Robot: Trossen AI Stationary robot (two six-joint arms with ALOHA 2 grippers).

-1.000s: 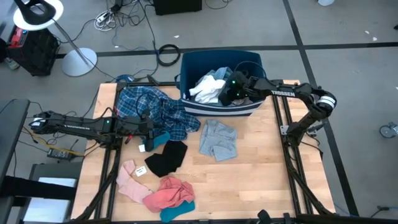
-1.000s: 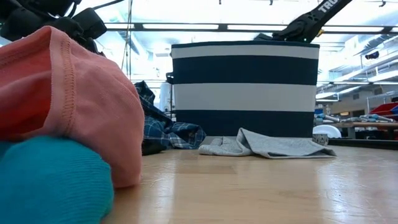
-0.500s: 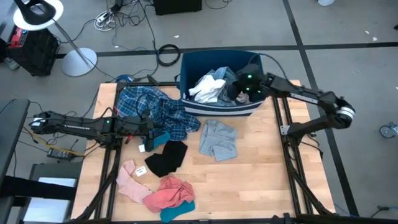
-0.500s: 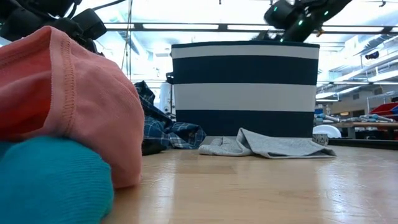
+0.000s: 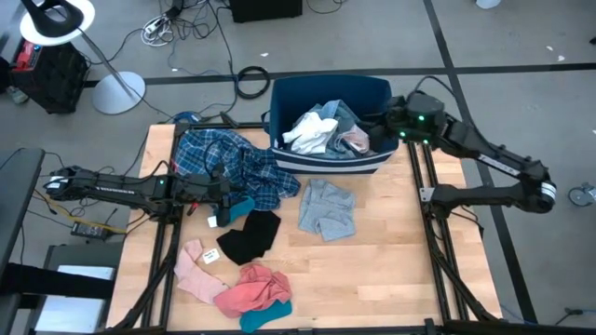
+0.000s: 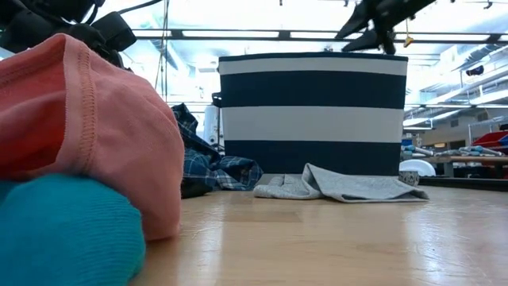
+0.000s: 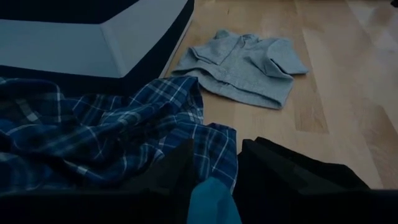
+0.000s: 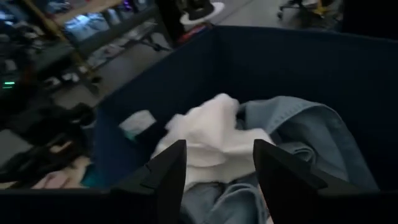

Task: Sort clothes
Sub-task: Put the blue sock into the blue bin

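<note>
My right gripper (image 5: 391, 126) (image 8: 217, 146) hangs open over the right rim of the dark blue bin (image 5: 331, 164), with nothing between its fingers. In the bin lie a white piece (image 8: 211, 127), a light blue garment (image 8: 311, 130) and a pinkish piece (image 5: 356, 141). My left gripper (image 5: 226, 194) (image 7: 217, 149) hovers above the near edge of the blue plaid shirt (image 5: 219, 154), its fingers apart over the teal sock (image 7: 211, 198). A grey garment (image 5: 326, 207), a black piece (image 5: 250, 234) and pink pieces (image 5: 251, 287) lie flat on the table. My left gripper is above the end of the teal sock (image 7: 210, 190), slanting down from the table's left. The sock lies on the table beside the plaid shirt. Whether the fingers touch it I cannot tell.
The striped bin (image 6: 313, 111) stands at the table's far edge. A second teal piece (image 5: 265, 318) lies by the pink heap near the front edge. Bare wood (image 5: 391, 261) shows at the near right. A lamp stand (image 5: 116, 91) and cables lie on the floor beyond.
My right gripper has risen out of the bin and drawn back toward the table's right edge, its arm swinging out to the right. Where it was in the bin, a pinkish piece now shows on the pile.
</note>
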